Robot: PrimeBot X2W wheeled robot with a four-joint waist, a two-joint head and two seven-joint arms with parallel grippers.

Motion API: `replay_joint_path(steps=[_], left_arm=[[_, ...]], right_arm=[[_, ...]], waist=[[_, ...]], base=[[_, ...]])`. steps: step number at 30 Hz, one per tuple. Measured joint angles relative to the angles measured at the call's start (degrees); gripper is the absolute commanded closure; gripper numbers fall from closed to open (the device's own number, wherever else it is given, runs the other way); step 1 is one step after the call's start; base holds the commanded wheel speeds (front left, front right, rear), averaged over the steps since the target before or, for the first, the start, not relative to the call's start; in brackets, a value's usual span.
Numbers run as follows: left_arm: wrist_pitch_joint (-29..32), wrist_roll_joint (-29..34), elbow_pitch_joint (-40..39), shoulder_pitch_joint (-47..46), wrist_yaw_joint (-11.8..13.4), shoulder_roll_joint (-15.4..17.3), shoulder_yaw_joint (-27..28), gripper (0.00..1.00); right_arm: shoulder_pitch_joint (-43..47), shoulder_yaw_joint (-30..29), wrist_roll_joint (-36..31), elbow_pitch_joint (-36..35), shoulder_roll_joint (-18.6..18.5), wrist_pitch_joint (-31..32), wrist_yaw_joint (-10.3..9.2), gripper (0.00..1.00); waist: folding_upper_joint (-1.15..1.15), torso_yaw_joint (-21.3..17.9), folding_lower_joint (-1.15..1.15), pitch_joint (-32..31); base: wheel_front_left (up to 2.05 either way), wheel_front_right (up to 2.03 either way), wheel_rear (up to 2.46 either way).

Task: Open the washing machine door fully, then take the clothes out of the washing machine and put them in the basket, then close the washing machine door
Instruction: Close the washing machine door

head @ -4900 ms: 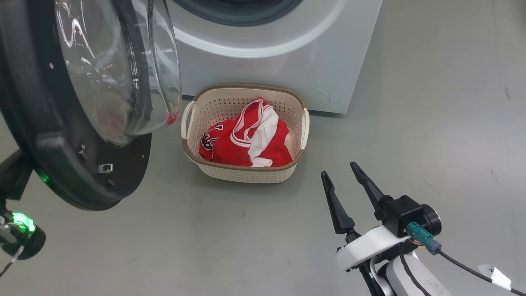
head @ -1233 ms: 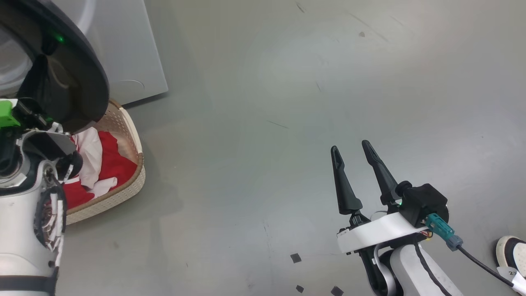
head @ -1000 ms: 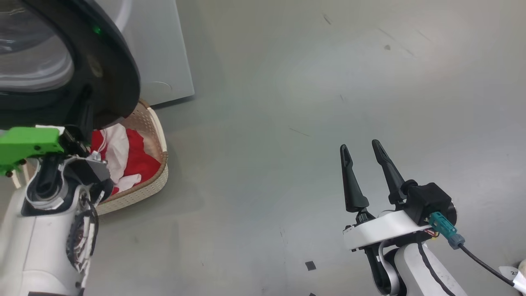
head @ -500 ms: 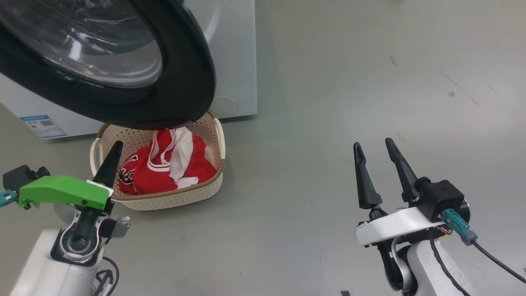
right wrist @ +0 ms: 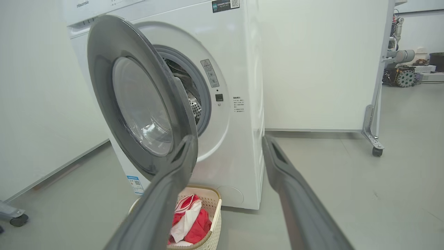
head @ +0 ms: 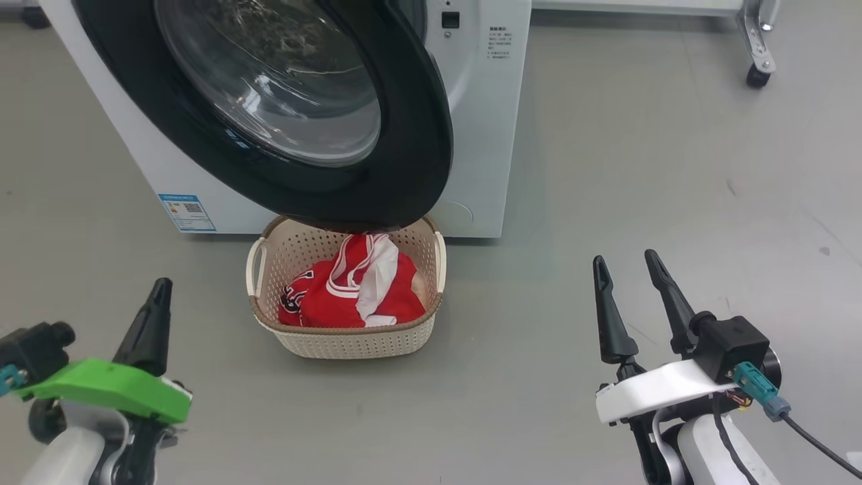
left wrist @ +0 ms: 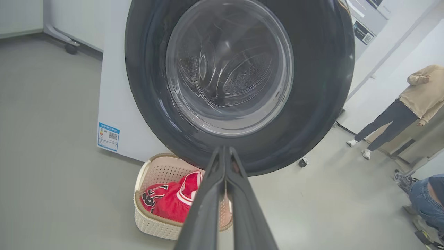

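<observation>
Red clothes lie in the basket beneath the washing machine door, which stands ajar. Both are empty: left gripper pinched together, right gripper spread. We press the door's free edge squarely until it latches.

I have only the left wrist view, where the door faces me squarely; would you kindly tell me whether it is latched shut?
Observer: No; the right wrist view shows the washing machine door standing ajar, with the grey seal visible behind its free edge.
Operator: Thank you. Is the right gripper holding anything?
Observer: No, the right gripper is open and empty, off to the right of the basket.
Operator: And does my left gripper touch the basket?
Observer: No; the head view shows the left gripper to the basket's left, apart from it.
</observation>
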Motion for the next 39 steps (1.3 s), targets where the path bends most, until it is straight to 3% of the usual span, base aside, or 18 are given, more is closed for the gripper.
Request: replay_joint_path(steps=[3, 10, 14, 15, 16, 17, 24, 39], left_arm=[[-4.4, 4.8, -0.7, 2.1, 0.0, 2.3, -0.4, 1.0], [-4.7, 15.9, -2.5, 6.1, 0.0, 4.7, -0.9, 1.0], [-4.2, 21.8, -5.1, 7.8, 0.2, 3.7, 2.7, 1.0], [-4.2, 23.2, -6.1, 7.8, 0.8, 3.4, 4.1, 0.78], [-4.2, 24.8, -6.9, 7.8, 1.4, 3.0, 5.4, 0.34], [-4.2, 25.9, -7.6, 7.9, 2.0, 2.6, 6.8, 0.0], [-4.2, 29.3, -10.4, 12.7, 3.1, -1.8, 11.1, 0.0], [-4.2, 35.4, -13.3, 17.1, 2.3, -6.2, 15.1, 0.0]], right_arm=[[0.6, 0.3, -0.2, 0.0, 0.0, 0.0, 0.73, 0.0], [1.4, 0.3, -0.4, 0.0, 0.1, 0.0, 1.24, 0.0], [2.0, 0.1, -1.3, 0.1, 0.1, 0.0, 1.25, 0.0], [2.0, 0.1, -1.5, 0.1, 0.2, 0.0, 1.26, 0.0], [2.1, 0.1, -1.5, 0.1, 0.2, 0.0, 1.27, 0.0], [2.2, 0.1, -1.5, 0.1, 0.2, 0.0, 1.27, 0.0], [3.0, -0.2, -1.5, 0.2, 0.3, 0.0, 1.29, 0.0], [3.0, -2.1, -1.8, 0.9, 0.5, 0.0, 0.1, 0.0]], waist=[[0.0, 1.1, 0.0, -1.3], [0.0, 2.2, 0.0, -2.9], [0.0, 2.2, 0.0, -3.1], [0.0, 2.2, 0.0, -3.1], [0.0, 2.2, 0.0, -3.1], [0.0, 2.3, 0.0, -3.1], [0.0, 2.4, 0.0, -2.7], [0.0, 1.9, 0.0, -2.2]], base=[[0.0, 0.0, 0.0], [0.0, 0.0, 0.0], [0.0, 0.0, 0.0], [0.0, 0.0, 0.0], [0.0, 0.0, 0.0], [0.0, 0.0, 0.0], [0.0, 0.0, 0.0], [0.0, 0.0, 0.0]])
